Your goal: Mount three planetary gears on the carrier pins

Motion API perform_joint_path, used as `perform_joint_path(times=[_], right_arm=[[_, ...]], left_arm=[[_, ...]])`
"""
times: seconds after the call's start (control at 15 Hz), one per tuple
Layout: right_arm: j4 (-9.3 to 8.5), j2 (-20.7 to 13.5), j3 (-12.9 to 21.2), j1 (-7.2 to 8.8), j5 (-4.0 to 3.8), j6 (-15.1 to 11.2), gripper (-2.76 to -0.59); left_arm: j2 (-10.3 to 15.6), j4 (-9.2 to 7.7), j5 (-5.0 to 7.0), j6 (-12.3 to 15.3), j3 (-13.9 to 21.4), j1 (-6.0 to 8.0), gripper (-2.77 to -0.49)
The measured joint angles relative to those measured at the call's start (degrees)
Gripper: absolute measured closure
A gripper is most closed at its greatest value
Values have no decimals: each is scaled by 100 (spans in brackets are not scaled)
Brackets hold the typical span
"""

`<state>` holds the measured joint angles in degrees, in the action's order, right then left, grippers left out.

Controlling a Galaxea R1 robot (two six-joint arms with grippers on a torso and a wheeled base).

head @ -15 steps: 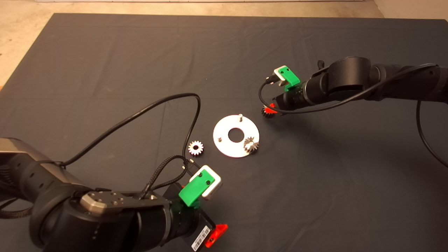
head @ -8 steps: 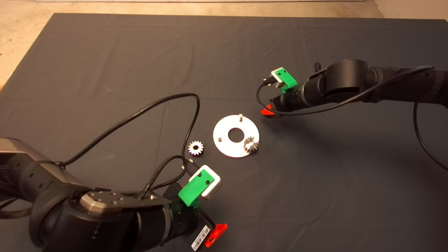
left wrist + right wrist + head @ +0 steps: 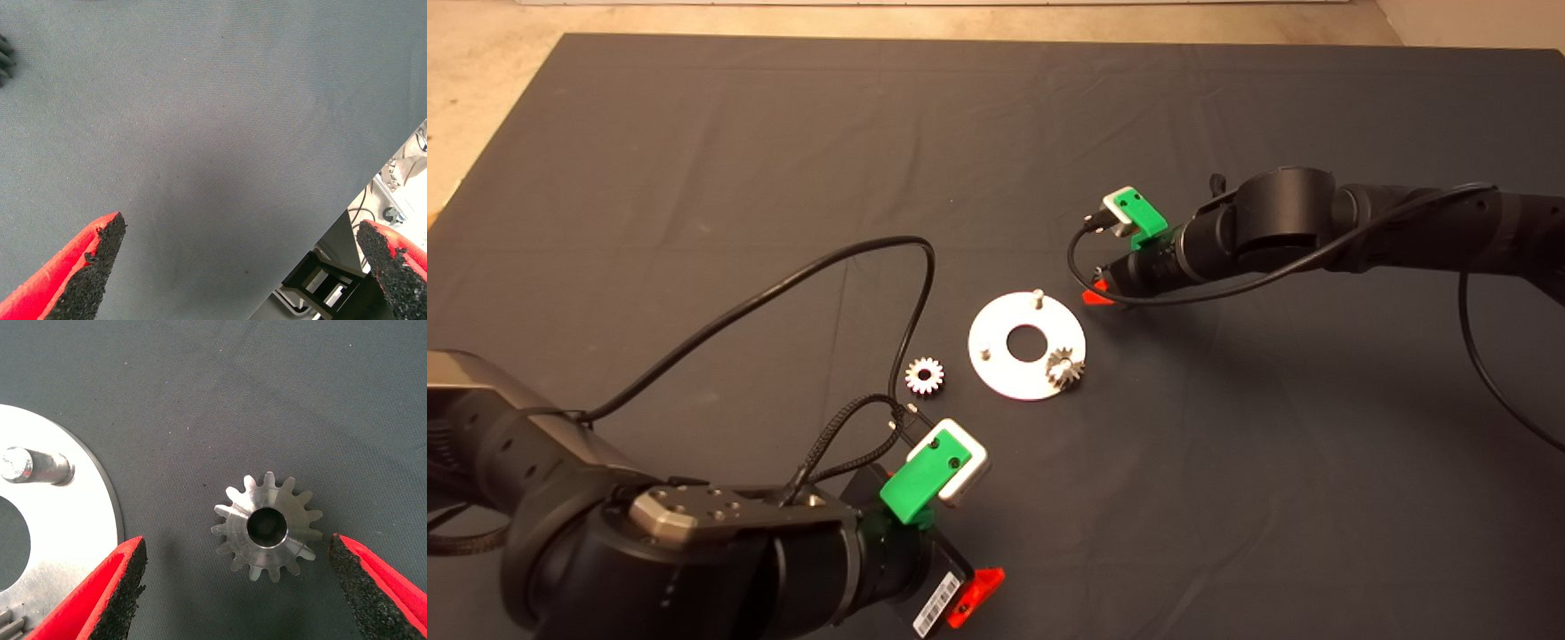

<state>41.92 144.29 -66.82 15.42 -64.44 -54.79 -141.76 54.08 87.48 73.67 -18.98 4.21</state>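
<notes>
Your right gripper [image 3: 233, 587] hangs spread wide around a small silver toothed gear [image 3: 267, 527] lying flat on the dark mat [image 3: 783, 178], just right of the round silver carrier plate [image 3: 996, 364] — bracketed for a pinch, judging by the straddle. One gear [image 3: 1064, 367] sits on a pin; another [image 3: 925, 375] waits left. Your left gripper [image 3: 233, 267] idles near, unclenched.

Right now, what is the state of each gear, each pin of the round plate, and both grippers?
Flat round silver carrier plate: flat on the mat.
Small steel gear on plate: seated on a pin.
Far pin: bare.
Left pin: bare.
Silver gear left of plate: flat on mat, loose.
Gear under right gripper: flat on mat, ungripped.
Right gripper: open, straddling that gear.
Left gripper: open, empty.
</notes>
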Motion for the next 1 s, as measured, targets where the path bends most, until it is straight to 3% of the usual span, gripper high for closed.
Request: perform_joint_path(times=[0.33, 0.73, 1.0], right_arm=[[2, 11, -132, 1, 0, 233, -202], [2, 48, -226, -1, 5, 292, -196], [2, 48, -286, 2, 96, 292, -181]], left_arm=[[0, 0, 0, 0, 0, -1, -251], [0, 0, 0, 0, 0, -1, -251], [0, 0, 0, 0, 0, -2, -251]])
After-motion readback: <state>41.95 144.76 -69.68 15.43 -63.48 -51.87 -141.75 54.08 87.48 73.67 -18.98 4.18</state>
